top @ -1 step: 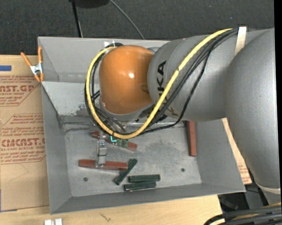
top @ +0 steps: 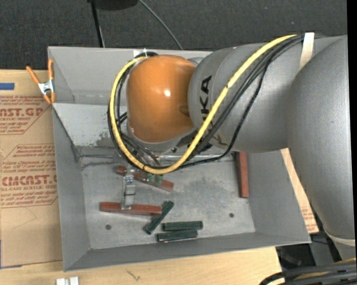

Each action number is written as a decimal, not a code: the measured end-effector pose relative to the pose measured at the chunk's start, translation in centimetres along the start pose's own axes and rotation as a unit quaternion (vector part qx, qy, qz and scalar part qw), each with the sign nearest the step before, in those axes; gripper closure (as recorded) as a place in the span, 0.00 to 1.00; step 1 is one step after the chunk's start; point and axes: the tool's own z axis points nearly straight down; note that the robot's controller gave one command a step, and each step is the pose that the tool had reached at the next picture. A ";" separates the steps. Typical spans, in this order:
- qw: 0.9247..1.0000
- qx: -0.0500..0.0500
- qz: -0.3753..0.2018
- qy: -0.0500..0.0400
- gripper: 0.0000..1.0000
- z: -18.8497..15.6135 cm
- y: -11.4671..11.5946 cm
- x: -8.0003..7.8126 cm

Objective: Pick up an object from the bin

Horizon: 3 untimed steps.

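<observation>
Gripper (top: 129, 192) is right above the red-brown stick (top: 143, 209), which runs 9-to-3 o'clock. Can't tell if it's open or holding anything.

Red-brown bars (top: 243, 175): at least three. Dark green bars (top: 182, 226): at least four.

At twelve o'clock lies a dark, near-black surface (top: 238, 17) (floor or mat, it cannot be told), crossed by a thin black cable (top: 162, 21) and, toward eleven o'clock, a thicker one (top: 97, 28). At six o'clock runs a pale wooden tabletop (top: 189, 272) in even light, with a small pale metal piece (top: 66, 284) at seven o'clock.
</observation>
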 end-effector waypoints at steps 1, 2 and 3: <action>0.999 0.000 -0.051 -0.002 0.00 4.5 -0.6 0.9; 0.988 0.000 -0.155 0.001 1.00 13.6 -2.4 0.6; 0.988 0.000 -0.155 0.001 1.00 13.6 -2.4 0.6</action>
